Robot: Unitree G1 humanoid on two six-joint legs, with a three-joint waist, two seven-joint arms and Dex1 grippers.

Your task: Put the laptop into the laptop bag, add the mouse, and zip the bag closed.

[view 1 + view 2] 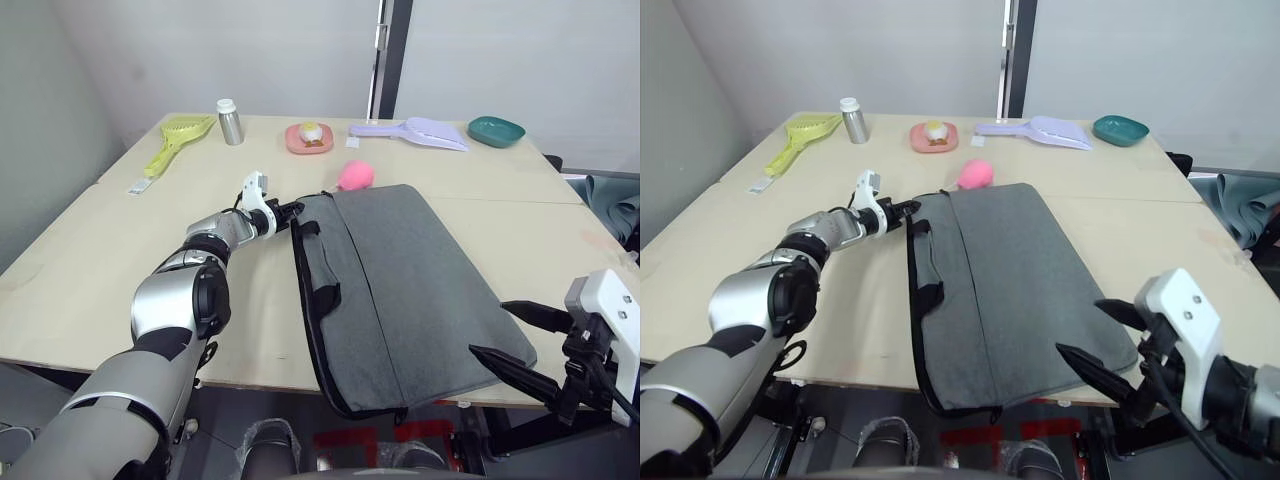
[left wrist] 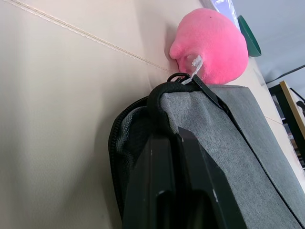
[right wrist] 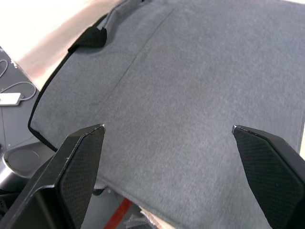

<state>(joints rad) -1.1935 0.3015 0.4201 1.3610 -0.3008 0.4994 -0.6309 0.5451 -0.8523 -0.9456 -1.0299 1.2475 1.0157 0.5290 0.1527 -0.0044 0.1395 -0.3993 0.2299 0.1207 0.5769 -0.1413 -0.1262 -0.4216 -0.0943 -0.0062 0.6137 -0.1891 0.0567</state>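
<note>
Jaws of left gripper (image 1: 290, 212) are pinching shut at the laptop bag (image 1: 410, 290) far corner, by the zipper; right gripper (image 1: 518, 345) is hanging wide open at near corner. Laptop, mouse presumably inside — zipping underway on counter (image 1: 90, 270).

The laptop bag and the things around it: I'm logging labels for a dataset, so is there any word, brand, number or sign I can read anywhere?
None can be read.
Laptop bag: plain grey fabric, no logo or tag.
Silver bottle: no print to make out.
Small white slip on the table: too small to read.
</note>
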